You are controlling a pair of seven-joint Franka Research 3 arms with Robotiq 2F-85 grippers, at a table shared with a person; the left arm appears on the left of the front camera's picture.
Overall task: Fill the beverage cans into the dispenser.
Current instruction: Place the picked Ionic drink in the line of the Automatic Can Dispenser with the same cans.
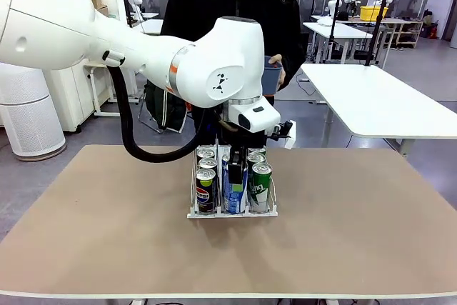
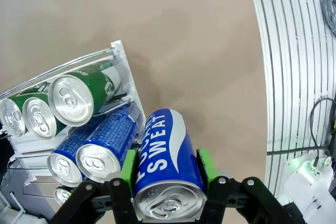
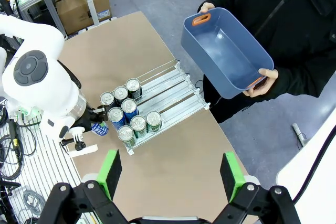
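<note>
Cans first: my left gripper (image 2: 167, 179) is clamped on a blue Pocari Sweat can (image 2: 164, 166), green pads on both sides of its body, silver top toward the wrist camera. In the left wrist view the dispenser (image 2: 119, 56) lies at about ten o'clock from the held can, just beside it; its lanes hold green cans (image 2: 79, 94) and blue cans (image 2: 107, 145). From the front, the held can hangs at the near end of the middle lane, with a Pepsi can (image 1: 206, 189) at nine o'clock and a green one at three.

Step in hand, as I judge it: loading this can. Whether it is seated I cannot tell.

My right gripper (image 3: 172, 174) hangs high, jaws wide and empty. A person holds an empty blue tub (image 3: 226, 53).

Next I need a straight descent between the wire dividers, then release.
</note>
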